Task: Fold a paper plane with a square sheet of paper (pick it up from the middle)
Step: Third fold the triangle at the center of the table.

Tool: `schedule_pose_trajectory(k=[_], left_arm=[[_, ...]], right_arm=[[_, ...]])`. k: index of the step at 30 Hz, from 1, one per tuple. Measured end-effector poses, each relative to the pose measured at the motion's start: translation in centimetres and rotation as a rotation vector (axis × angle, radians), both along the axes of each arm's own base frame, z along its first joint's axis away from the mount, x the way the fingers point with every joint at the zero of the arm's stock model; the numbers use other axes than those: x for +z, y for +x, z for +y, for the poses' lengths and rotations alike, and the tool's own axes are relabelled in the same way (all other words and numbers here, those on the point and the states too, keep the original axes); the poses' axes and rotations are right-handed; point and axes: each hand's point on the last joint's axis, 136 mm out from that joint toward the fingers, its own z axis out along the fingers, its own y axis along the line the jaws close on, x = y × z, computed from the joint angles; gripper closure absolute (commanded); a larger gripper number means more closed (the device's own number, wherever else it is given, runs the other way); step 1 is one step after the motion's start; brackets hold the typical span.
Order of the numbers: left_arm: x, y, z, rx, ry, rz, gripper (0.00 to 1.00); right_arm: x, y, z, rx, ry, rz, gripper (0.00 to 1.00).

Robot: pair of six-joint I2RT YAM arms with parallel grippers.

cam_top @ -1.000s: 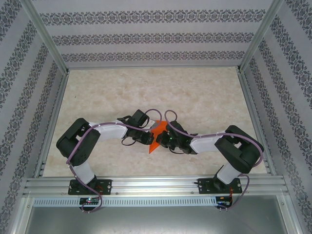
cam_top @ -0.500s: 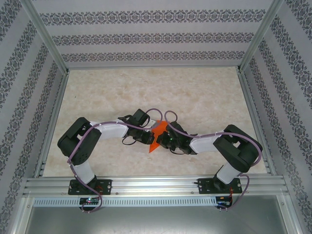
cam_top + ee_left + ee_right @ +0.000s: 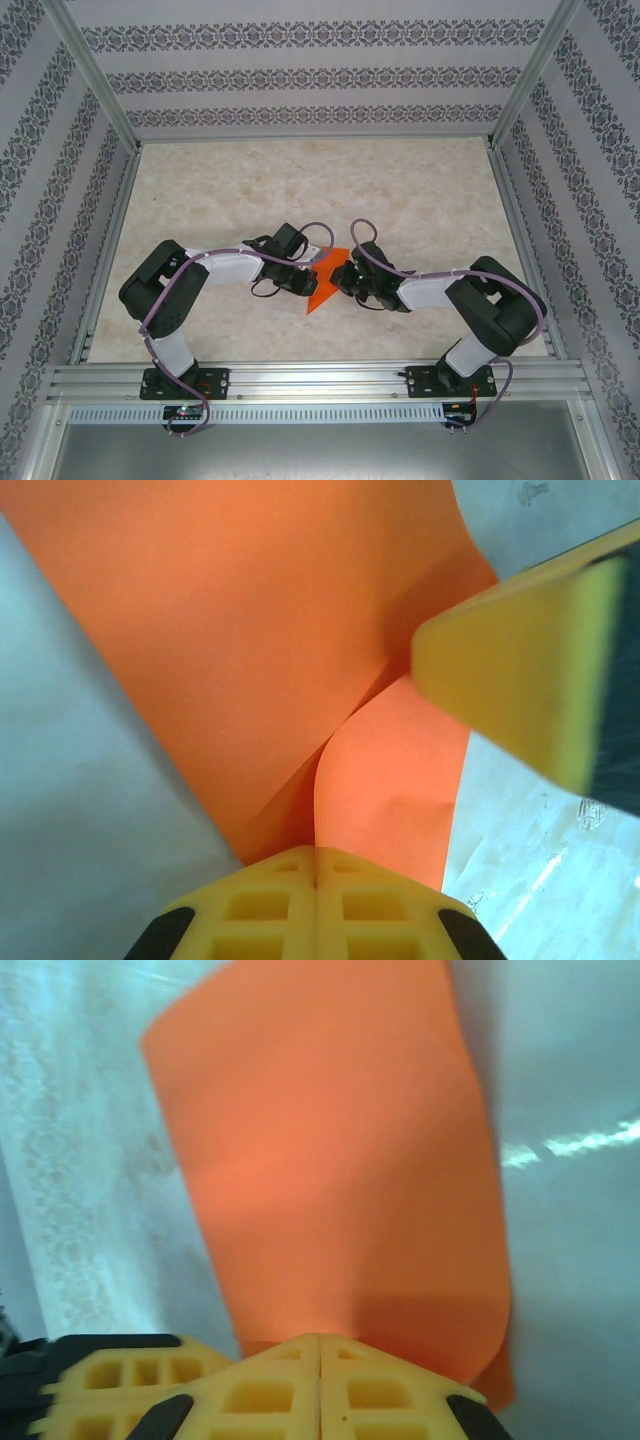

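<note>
Paper work at mid-desk: the left tool [image 3: 303, 279] and the right tool [image 3: 344, 281] meet nose to nose over the marbled desk [image 3: 400, 190], the left clenched on the orange paper [image 3: 321, 290], the right, shut, sliding over it. From above, the black wrists and looping purple cables cover most of the sheet. Just a wedge of orange shows in the gap, its sharp tip pointing toward the near rail, and whether that tip touches the desk cannot be told.

The left wrist camera looks along shut yellow fingertips [image 3: 280, 900] with the paper running out from between them. A curved flap lies over a wider layer, and the sheet's far edge is cut off by the top of the frame. A blurred yellow finger [image 3: 510, 675] of the other arm reaches in from the right, cropped at the frame's edge.

The right wrist camera shows its own fingers [image 3: 370, 1385] pressed together on a bowed, softly blurred panel of orange. The contact line is hidden beneath them, and the panel's upper edge runs out of frame.
</note>
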Motion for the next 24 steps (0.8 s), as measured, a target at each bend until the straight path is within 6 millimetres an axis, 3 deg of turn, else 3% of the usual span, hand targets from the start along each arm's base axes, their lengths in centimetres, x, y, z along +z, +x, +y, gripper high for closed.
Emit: schedule_pose_trajectory(k=[8, 15, 21, 24], left_arm=[[0.0, 0.0, 0.0, -0.002, 0.0, -0.001, 0.96], [0.0, 0.0, 0.0, -0.003, -0.001, -0.003, 0.95], [0.0, 0.0, 0.0, -0.006, -0.001, -0.004, 0.96], [0.0, 0.1, -0.1, -0.006, -0.001, -0.004, 0.96]], right_arm=[[-0.3, -0.2, -0.1, -0.002, -0.002, 0.007, 0.93], [1.6, 0.7, -1.2, -0.028, 0.011, -0.025, 0.92], [-0.5, 0.7, -2.0, -0.039, -0.031, 0.019, 0.93], [-0.5, 1.2, -1.8, -0.041, -0.014, 0.005, 0.93]])
